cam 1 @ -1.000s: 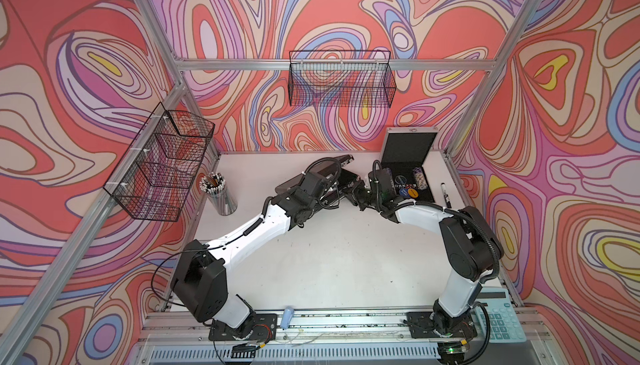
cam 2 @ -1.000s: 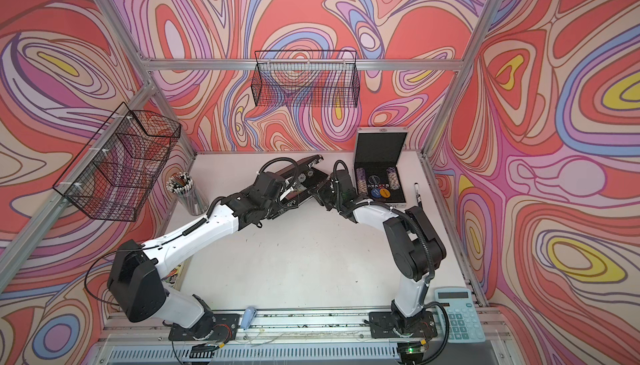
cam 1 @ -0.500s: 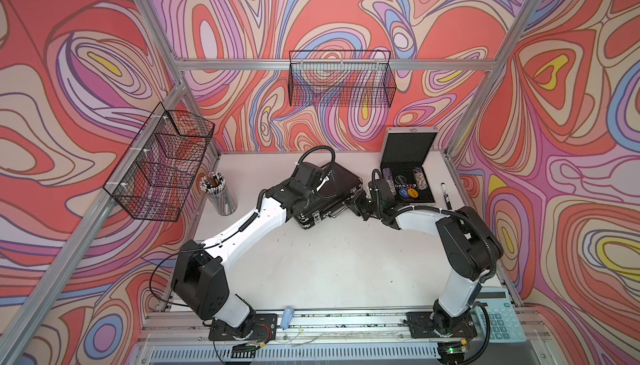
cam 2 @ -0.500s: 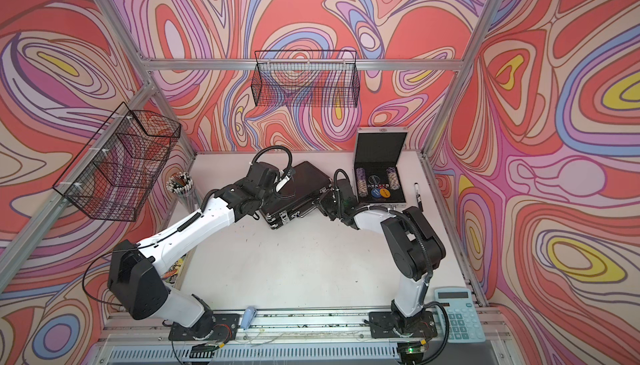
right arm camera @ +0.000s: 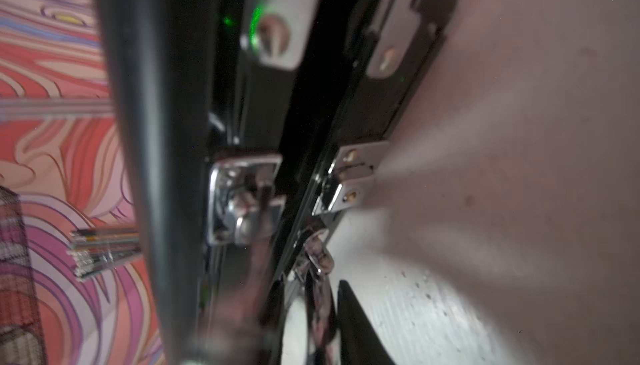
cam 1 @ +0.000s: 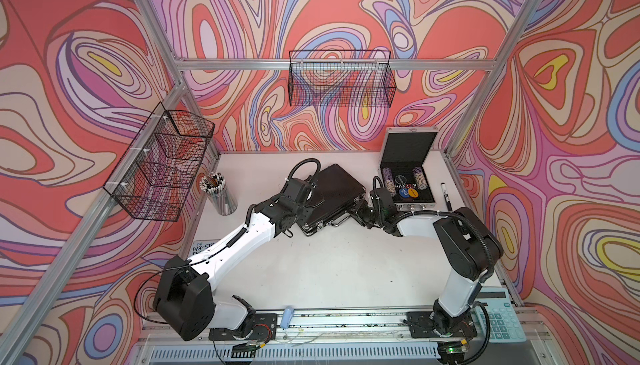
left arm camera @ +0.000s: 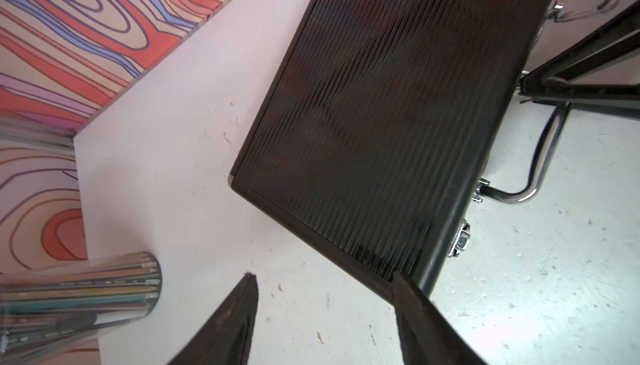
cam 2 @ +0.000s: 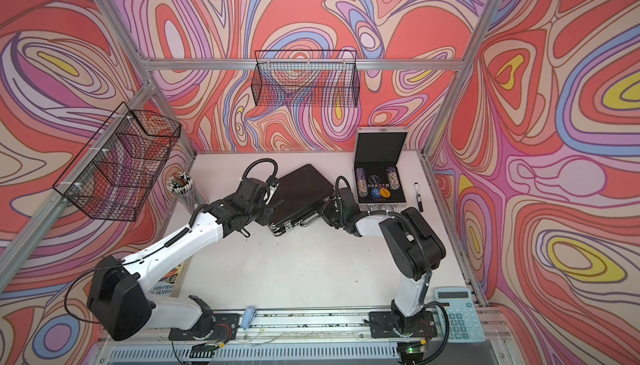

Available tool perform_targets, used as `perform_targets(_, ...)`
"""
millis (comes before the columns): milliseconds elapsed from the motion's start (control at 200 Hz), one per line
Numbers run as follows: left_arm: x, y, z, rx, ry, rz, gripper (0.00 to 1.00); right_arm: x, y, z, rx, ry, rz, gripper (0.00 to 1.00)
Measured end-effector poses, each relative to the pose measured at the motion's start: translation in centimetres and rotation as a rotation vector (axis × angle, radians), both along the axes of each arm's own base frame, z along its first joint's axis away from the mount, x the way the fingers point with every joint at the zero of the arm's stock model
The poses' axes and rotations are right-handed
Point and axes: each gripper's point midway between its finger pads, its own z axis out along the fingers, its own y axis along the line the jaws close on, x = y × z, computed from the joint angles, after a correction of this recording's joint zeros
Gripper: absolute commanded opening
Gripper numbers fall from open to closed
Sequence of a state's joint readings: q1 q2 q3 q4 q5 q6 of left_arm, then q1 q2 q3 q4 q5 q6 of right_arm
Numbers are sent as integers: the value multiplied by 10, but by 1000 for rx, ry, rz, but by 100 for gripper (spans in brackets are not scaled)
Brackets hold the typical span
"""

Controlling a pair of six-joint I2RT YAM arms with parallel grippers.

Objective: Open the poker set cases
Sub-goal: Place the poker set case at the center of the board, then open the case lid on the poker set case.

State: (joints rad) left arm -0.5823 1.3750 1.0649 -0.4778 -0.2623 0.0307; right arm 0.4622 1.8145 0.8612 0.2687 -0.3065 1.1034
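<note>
The black ribbed case lies flat at the table's middle back with its lid down. The right wrist view shows a dark gap between its lid and base, and its latch is undone. The silver case stands open at the back right, with chips inside. My left gripper is open at the black case's front left corner, one fingertip over that corner. My right gripper is open at the case's front, with the chrome handle between its fingers.
A cup of pencils stands at the back left and a black marker lies right of the silver case. Wire baskets hang on the walls. A calculator and a book sit near the front corners.
The black case, held raised and tilted a second ago, has come down flat. My left gripper drew back to its front left corner. Both grippers have opened.
</note>
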Motion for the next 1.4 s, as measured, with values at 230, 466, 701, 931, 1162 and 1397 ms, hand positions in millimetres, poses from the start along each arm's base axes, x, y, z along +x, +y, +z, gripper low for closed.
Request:
perform_targets(230,-10,5,-6,-156,28,125,74,-6,-5,23,-67,-86,58,62)
perform_targets(466,-28,28,-19,-420,69,303,81,-9,-16,60,-155,-183,85,71)
perform_targets(701,-40,17,-42,-601,147,367,95,29,-37,76,-265,-204,84,74)
perform_targets(931,-36,0,-40,-690,180,340,98,68,-67,83,-354,-205,58,77)
perform_targets(1162,-32,-13,-49,-728,228,323,99,76,-66,50,-359,-139,103,78)
perform_targets(1397,-35,-16,-67,-738,269,337,99,81,-51,31,-291,-118,137,79)
